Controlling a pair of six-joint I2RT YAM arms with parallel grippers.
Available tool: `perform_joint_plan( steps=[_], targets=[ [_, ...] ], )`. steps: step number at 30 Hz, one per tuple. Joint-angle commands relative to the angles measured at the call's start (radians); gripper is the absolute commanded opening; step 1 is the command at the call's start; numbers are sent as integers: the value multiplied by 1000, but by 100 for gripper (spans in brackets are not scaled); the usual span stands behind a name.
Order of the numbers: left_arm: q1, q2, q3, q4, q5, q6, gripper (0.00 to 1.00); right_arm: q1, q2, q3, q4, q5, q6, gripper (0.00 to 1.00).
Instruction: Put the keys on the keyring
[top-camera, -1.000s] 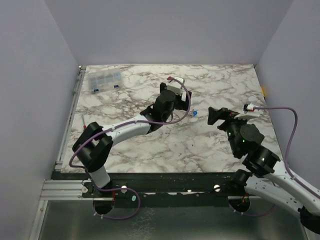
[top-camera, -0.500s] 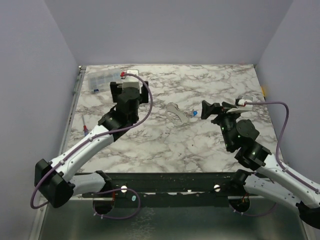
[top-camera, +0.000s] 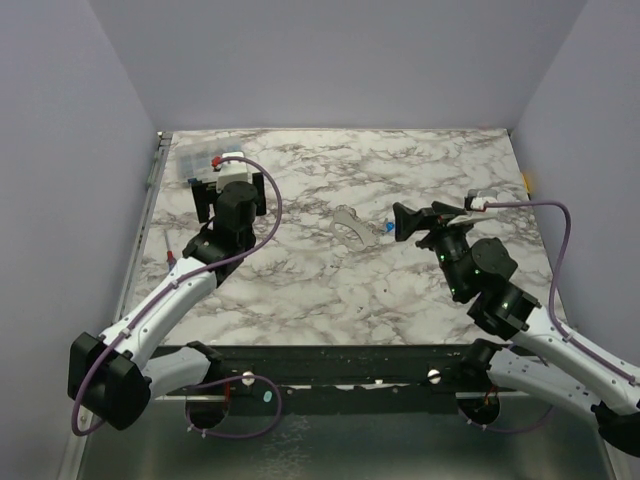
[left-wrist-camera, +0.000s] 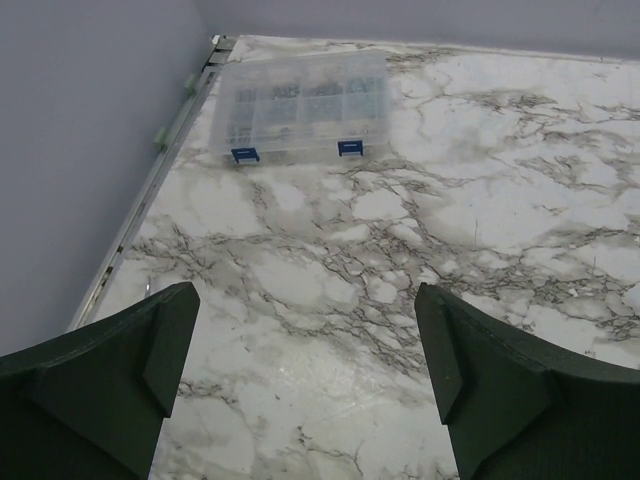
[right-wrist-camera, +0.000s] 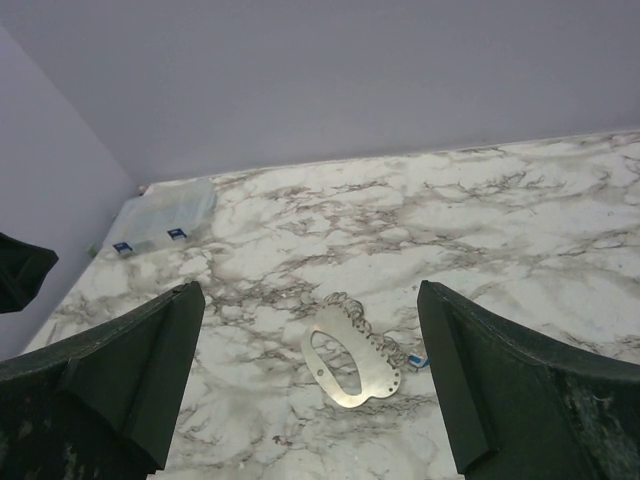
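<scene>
1. Presently, left end effector: jaws fully apart, empty; height of its aim relative to compartment box unclear.
2. Right end effector: jaws fully apart, empty, facing keyring.
3. Said keyring, blue tag: flat on bench, mid-bench; keys not distinguishable.
4. Step: approach. Next likely calls for a low pinch on thin metal.

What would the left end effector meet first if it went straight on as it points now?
Depth is unclear, so it can't be told whether that would be the clear box at the far left corner, the back wall or the table; only bare table lies before the left end effector.
</scene>
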Motion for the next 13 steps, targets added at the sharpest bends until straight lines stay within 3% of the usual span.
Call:
perform_joint_plan(
  steps=[1,13],
  targets=[
    [7,-26,-3,1,45,-13,99,-3,7,27,-16,-52,22,100],
    [9,-11,-10,2,59,2,99,-3,8,38,-25,-72,55,100]
  ],
)
